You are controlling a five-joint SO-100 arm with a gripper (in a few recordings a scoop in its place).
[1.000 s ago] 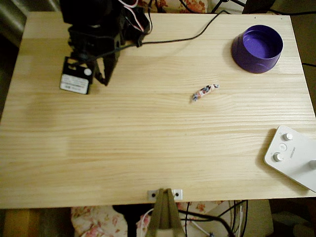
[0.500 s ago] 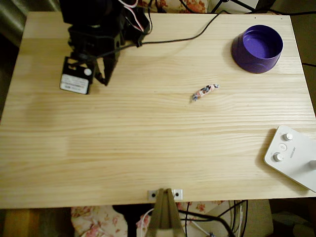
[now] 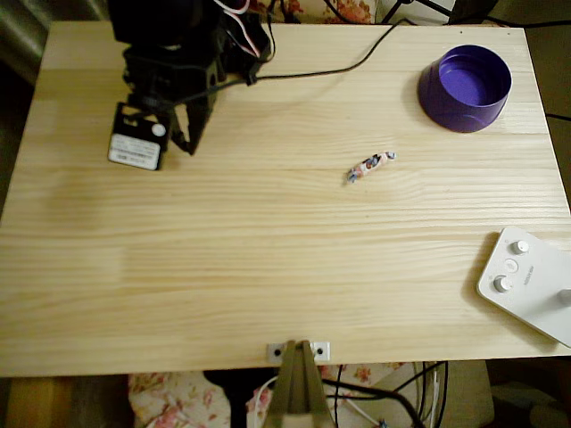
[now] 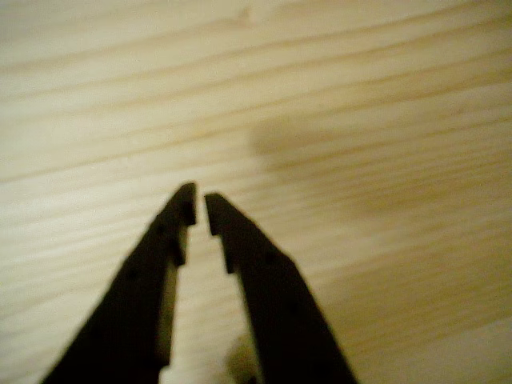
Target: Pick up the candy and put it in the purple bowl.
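The candy (image 3: 369, 166), a tiny white wrapped sweet with pink and dark marks, lies on the wooden table (image 3: 268, 267) right of centre in the overhead view. At the far right corner stands the purple bowl (image 3: 466, 87), upright and empty. My black gripper (image 3: 190, 143) hangs over the table's far left, well away from the candy. In the wrist view its two black fingers meet almost tip to tip at the gripper (image 4: 200, 206), shut with nothing between them, above bare wood.
A small black and white box (image 3: 137, 143) sits just left of the gripper. A white box with knobs (image 3: 528, 281) lies at the near right edge. A black cable (image 3: 348, 62) runs across the far side. A metal clamp (image 3: 297, 350) grips the near edge.
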